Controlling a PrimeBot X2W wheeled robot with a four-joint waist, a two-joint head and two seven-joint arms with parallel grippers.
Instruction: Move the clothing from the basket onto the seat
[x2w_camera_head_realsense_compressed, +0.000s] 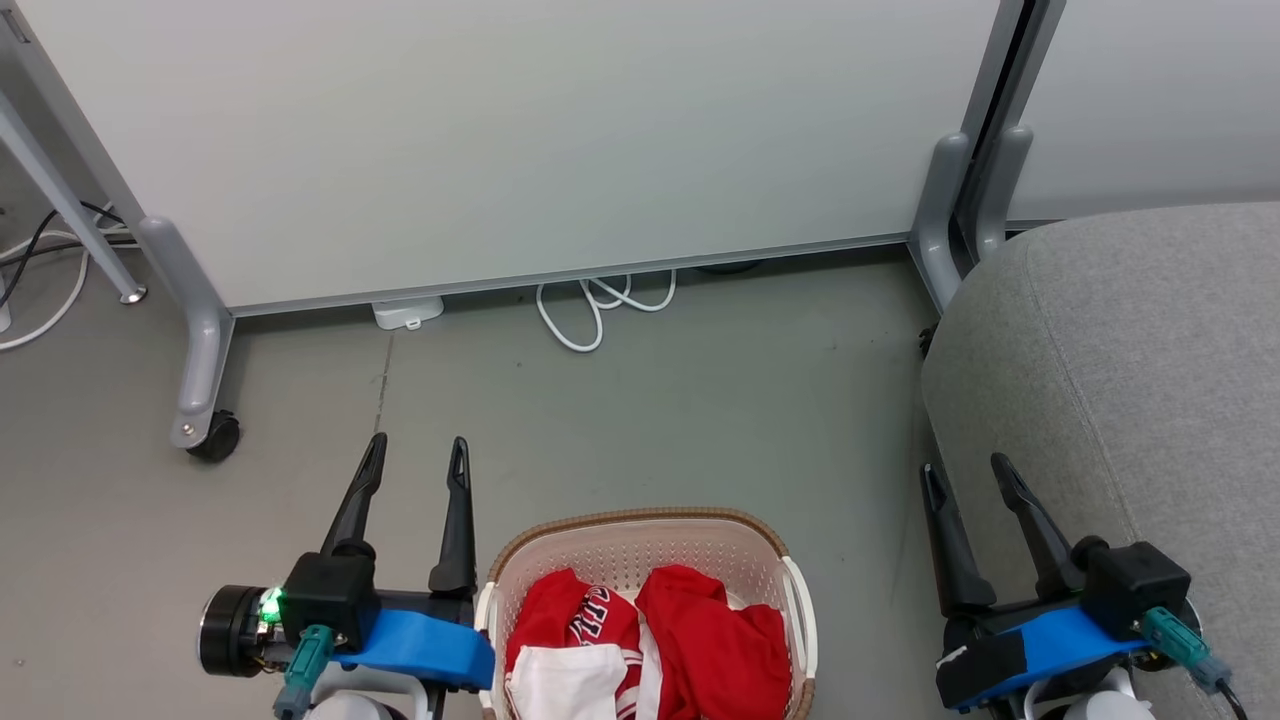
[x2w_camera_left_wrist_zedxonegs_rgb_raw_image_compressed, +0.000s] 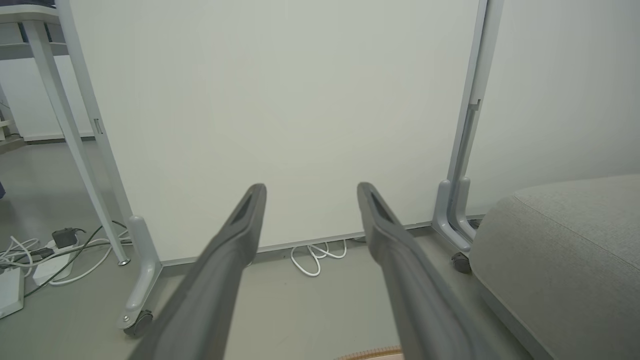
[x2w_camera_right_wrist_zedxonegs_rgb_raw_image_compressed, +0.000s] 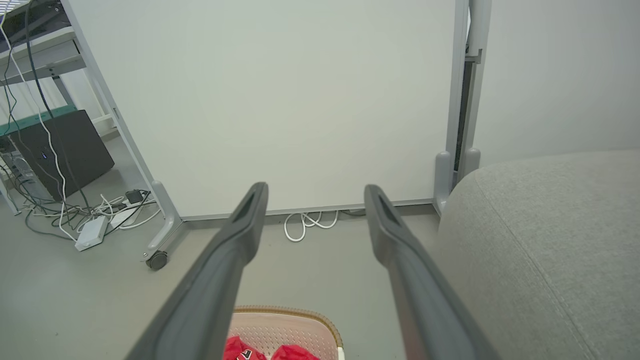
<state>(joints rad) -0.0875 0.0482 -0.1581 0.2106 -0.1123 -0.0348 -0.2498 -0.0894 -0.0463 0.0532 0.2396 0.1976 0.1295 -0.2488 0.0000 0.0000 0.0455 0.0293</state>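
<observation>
Flanking the basket of clothing, left claw wide, right claw wide, both empty

Basket: perforated cream plastic, woven-look brown rim. Clothing: soft red cloth (white panels). Seat: matt grey weave. Fingers: matt dark plastic.

Left gripper and right gripper (fingers spread) point forward.
</observation>
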